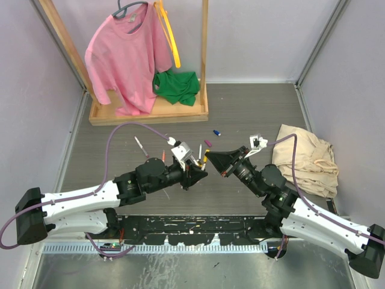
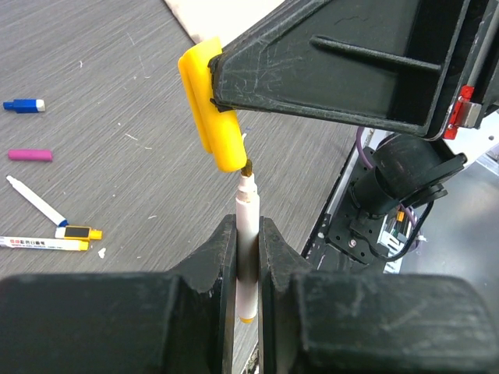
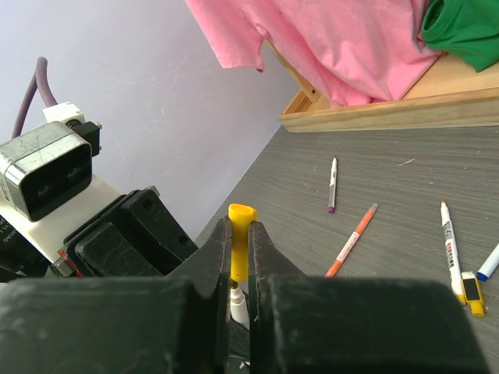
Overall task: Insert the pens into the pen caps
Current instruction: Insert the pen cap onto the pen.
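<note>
The left end effector [image 2: 248,234] is clamped narrow on a white pen [image 2: 248,204]. In the left wrist view the pen stands upright at the lower middle of the frame, dark tip pointing up. The right end effector [image 3: 239,241] is pinched tight on a yellow pen cap [image 2: 209,109] in the upper middle of that frame. The cap's lower end sits right at the pen's tip; whether the tip has entered I cannot tell. Both meet above the table [image 1: 252,108], at the centre of the top view. At the left of the left wrist view, a blue cap [image 2: 23,104], a magenta cap [image 2: 31,155] and a blue-tipped pen [image 2: 35,200] lie on the table.
</note>
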Controlling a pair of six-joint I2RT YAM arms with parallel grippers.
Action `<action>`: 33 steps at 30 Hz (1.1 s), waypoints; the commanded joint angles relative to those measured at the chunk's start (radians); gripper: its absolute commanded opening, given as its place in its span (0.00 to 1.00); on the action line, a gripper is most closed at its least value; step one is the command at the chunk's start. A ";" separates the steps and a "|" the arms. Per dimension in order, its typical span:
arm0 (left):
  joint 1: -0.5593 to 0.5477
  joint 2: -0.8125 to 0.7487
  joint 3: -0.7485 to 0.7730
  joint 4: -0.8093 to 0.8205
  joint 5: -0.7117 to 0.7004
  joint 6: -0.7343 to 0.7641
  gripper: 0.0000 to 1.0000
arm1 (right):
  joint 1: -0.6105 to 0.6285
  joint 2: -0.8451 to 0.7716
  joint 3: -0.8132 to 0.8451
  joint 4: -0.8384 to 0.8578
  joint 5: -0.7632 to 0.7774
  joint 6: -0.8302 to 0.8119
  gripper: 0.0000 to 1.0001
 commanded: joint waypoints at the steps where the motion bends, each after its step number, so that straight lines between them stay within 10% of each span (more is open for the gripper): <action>1: -0.004 -0.028 0.009 0.090 -0.029 0.000 0.00 | 0.003 0.001 -0.024 0.038 -0.055 0.030 0.00; 33: -0.004 -0.022 0.015 0.087 -0.034 -0.002 0.00 | 0.002 -0.056 0.000 0.038 -0.029 -0.014 0.00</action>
